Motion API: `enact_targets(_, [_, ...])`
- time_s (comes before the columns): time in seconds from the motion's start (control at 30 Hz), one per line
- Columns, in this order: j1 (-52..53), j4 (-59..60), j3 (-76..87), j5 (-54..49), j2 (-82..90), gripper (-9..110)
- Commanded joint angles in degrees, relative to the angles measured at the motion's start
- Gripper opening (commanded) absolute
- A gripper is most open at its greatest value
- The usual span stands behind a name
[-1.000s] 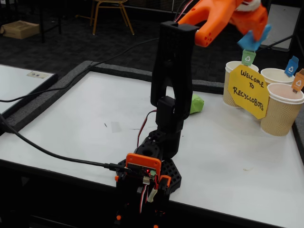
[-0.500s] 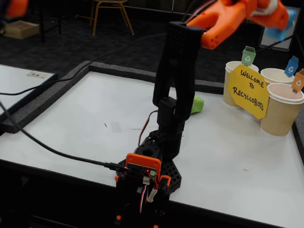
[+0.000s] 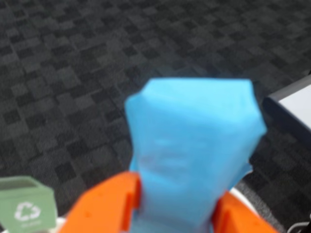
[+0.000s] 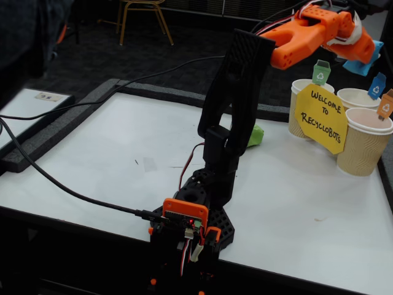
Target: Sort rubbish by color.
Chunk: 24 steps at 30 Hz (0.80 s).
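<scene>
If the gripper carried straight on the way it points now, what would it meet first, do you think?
Probably nothing on the table: the gripper, shut on the blue paper wad, points right and slightly downward above the paper cups. Depth is unclear, so it may clip the blue-flagged cup's rim.

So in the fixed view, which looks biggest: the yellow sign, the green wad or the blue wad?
1. Yellow sign, clearly largest.
2. and 3. Green wad and blue wad: both partly hidden, so I can't rank them.

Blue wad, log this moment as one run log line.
end effector: shut on blue wad | position: raised above the cups | green wad: on table behind arm | orange wad: not visible
</scene>
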Motion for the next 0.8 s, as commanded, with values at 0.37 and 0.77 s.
enact_targets(0.37, [4.8,1.3,-7.1,-1.3,2.8,13])
enact_targets(0.77, [4.7,3.2,-7.0,-1.3,2.8,20])
